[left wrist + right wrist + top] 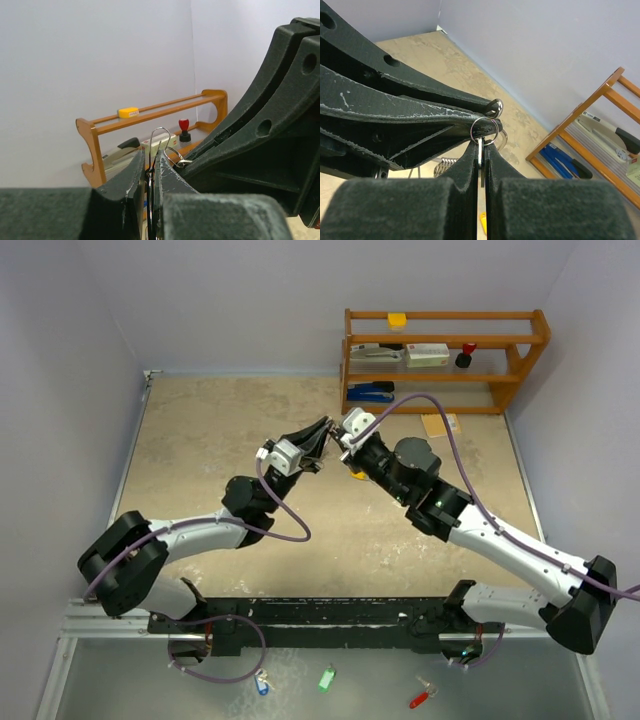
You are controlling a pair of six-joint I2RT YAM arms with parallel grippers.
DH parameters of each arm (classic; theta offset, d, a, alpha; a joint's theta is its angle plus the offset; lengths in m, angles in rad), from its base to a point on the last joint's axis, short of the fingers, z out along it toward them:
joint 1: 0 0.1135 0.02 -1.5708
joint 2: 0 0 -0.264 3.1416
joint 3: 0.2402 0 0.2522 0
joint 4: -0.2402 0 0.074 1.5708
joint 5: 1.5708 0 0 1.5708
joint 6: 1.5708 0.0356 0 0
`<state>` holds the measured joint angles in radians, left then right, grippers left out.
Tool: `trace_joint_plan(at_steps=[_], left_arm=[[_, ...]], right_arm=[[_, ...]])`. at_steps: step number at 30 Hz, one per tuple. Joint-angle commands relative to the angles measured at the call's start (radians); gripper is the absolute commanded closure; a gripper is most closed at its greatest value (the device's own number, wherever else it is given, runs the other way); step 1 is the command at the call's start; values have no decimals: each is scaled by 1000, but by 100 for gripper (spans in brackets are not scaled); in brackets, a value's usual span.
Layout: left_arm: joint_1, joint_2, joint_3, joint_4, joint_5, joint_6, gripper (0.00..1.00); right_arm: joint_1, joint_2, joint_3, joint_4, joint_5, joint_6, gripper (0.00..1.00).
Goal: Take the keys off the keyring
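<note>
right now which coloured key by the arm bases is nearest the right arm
The red-headed key, by the right base; the green key lies midway, the blue key by the left.

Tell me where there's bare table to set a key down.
Bare tabletop lies far left, between the side wall and the left arm. Another open patch sits between both forearms and the base rail. Crowded: mid-table, where the left end effector and right end effector grip the keyring and a key, and back right by the wooden shelf.
</note>
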<state>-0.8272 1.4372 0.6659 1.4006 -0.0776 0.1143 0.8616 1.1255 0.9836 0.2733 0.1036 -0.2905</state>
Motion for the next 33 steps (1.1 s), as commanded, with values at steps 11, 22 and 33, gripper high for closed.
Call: trace_joint_plan(at_steps=[11,22,33], left_arm=[[15,-168,10,28,-205,199,100],[15,-212,-120,-165,-333,155,100],[49,-196,-274,-319,-330,-110,100]], right_arm=[[11,67,31,-174,-3,23,100],[10,83,10,-90,148,54,100],[-195,316,142,-88,-2,202,100]])
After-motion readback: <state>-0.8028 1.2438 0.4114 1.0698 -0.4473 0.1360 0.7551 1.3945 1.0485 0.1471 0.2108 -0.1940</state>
